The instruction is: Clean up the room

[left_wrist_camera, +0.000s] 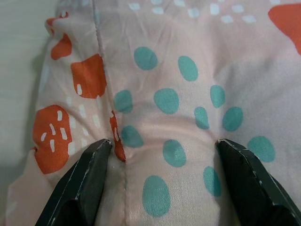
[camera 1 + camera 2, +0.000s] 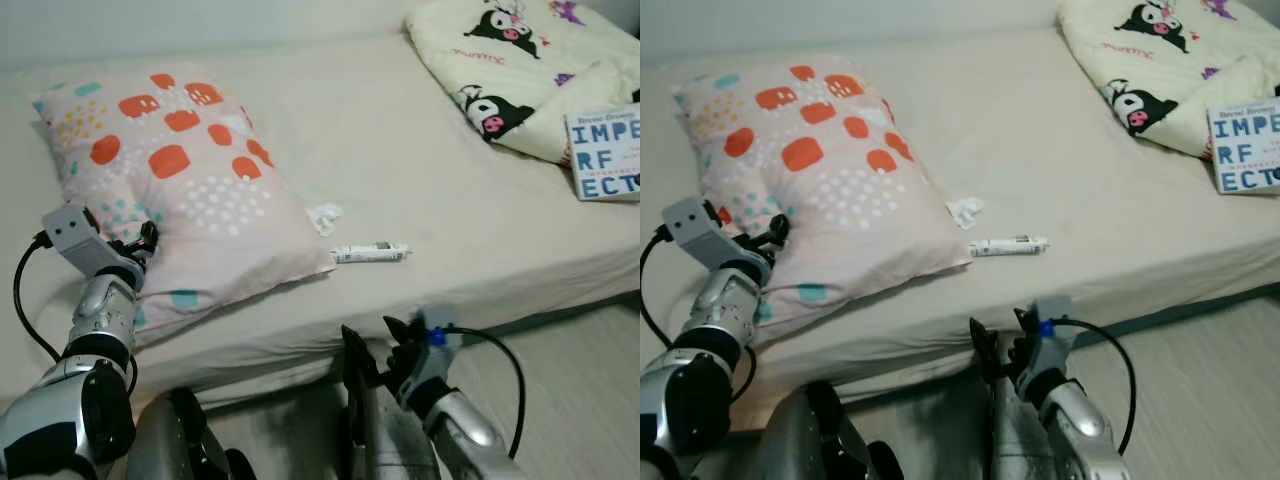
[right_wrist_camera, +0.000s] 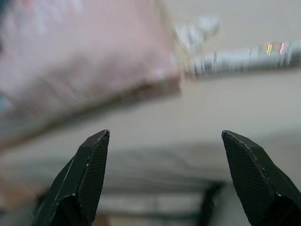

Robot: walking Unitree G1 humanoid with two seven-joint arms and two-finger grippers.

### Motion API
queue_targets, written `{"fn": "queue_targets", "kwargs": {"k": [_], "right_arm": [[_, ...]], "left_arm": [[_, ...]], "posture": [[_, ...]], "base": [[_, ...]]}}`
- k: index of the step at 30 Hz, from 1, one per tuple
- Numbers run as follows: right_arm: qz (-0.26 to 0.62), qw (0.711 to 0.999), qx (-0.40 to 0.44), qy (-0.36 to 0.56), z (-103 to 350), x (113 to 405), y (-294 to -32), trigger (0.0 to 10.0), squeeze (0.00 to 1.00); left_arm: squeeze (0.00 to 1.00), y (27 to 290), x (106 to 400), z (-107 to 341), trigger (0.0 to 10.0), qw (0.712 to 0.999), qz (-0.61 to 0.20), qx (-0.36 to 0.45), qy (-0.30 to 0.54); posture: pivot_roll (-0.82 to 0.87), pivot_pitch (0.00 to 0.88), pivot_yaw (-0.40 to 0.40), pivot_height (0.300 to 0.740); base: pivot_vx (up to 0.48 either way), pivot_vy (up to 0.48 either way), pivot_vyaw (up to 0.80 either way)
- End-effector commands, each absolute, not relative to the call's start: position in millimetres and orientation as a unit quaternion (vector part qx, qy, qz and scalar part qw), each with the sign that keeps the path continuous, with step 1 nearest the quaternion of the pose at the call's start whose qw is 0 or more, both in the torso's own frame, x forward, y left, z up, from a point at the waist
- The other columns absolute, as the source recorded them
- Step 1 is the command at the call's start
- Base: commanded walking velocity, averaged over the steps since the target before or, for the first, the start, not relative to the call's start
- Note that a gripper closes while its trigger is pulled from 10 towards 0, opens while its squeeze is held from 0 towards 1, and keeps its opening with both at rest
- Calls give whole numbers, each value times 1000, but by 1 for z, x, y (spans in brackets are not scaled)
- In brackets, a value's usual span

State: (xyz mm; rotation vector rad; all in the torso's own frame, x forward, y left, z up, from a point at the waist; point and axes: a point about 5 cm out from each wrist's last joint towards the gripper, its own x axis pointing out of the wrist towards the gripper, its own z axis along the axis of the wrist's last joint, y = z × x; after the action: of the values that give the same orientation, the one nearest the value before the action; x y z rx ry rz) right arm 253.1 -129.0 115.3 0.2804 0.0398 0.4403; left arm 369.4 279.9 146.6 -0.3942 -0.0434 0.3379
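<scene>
A pink pillow (image 2: 180,190) with orange and teal spots lies on the left of the bed (image 2: 400,140). My left gripper (image 2: 146,240) is open at the pillow's near left corner, and its fingers (image 1: 87,181) press into the fabric on either side of a puffed fold (image 1: 164,141). A white tube (image 2: 370,253) lies by the pillow's right corner, with a crumpled white scrap (image 2: 325,217) just behind it. My right gripper (image 2: 377,342) hangs open below the bed's front edge, pointing forward and slightly down, with nothing between its fingers.
A cream blanket (image 2: 510,70) with cartoon prints is bunched at the far right of the bed. A blue and white book (image 2: 605,152) rests beside it. Pale wooden floor (image 2: 580,370) runs along the bed's front at the right.
</scene>
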Motion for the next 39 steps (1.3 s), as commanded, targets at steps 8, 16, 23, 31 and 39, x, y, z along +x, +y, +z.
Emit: {"fn": "queue_targets", "kwargs": {"k": [8, 16, 23, 31, 39], "right_arm": [[231, 948, 219, -15, 148, 249, -131, 10000, 0], [227, 944, 239, -30, 164, 252, -134, 10000, 0], [229, 942, 242, -29, 170, 251, -135, 10000, 0], [224, 943, 243, -27, 173, 252, -138, 10000, 0], [222, 944, 244, -23, 174, 254, -139, 10000, 0]], "left_arm": [[0, 282, 359, 120, 10000, 931, 171, -323, 8], [0, 239, 363, 103, 10000, 935, 27, -353, 38], [0, 214, 366, 99, 10000, 934, -18, -354, 48], [0, 201, 368, 102, 10000, 911, -40, -409, 27], [0, 173, 370, 103, 0, 884, -84, -461, 10]], "posture": [[-390, 430, -42, 461], [-388, 428, -38, 461], [-395, 423, -38, 461], [-390, 421, -36, 461], [-383, 414, -35, 461]], "base": [[0, 0, 0], [0, 0, 0], [0, 0, 0], [0, 0, 0], [0, 0, 0]]}}
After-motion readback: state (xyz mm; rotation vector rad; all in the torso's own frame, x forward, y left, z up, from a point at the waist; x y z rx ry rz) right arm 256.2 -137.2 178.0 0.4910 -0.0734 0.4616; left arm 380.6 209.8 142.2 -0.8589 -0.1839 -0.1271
